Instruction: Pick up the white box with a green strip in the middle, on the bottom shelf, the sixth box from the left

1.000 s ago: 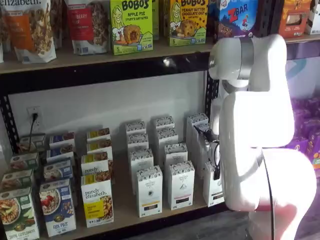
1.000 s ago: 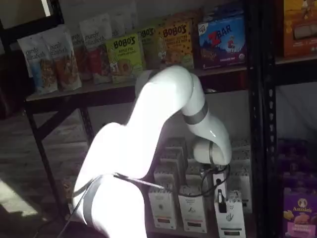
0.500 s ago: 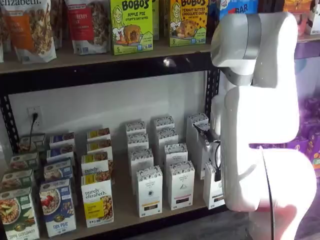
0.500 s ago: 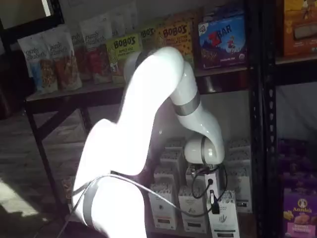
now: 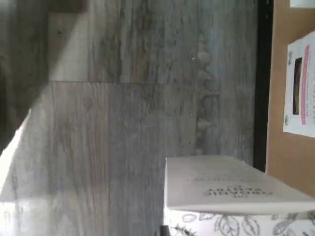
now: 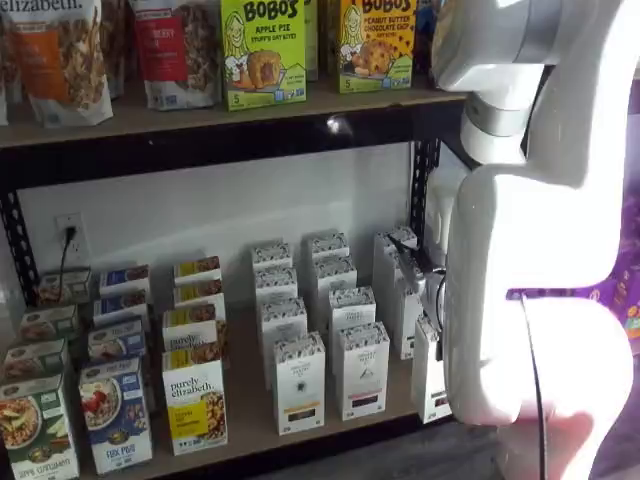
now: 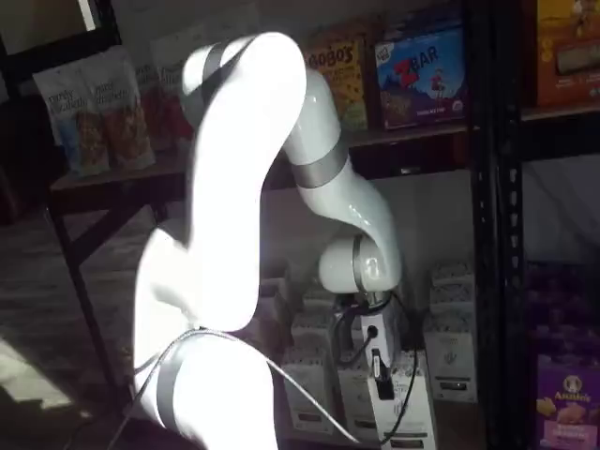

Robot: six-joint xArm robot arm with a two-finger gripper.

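White arm leaning in over the pale tan wooden bottom shelf (image 6: pixel 250 415). The claw (image 7: pixel 382 382), 1 black finger visible, is clamped on the tall white box (image 7: pixel 408 405) with the leafy black-speckled top, lifted well clear of the shelf's front rail, right of 2 matching white cartons (image 6: pixel 299 382).

Bobo's boxes (image 6: pixel 262 50) and granola bags (image 6: pixel 62 55) line the upper shelf (image 6: pixel 200 112).
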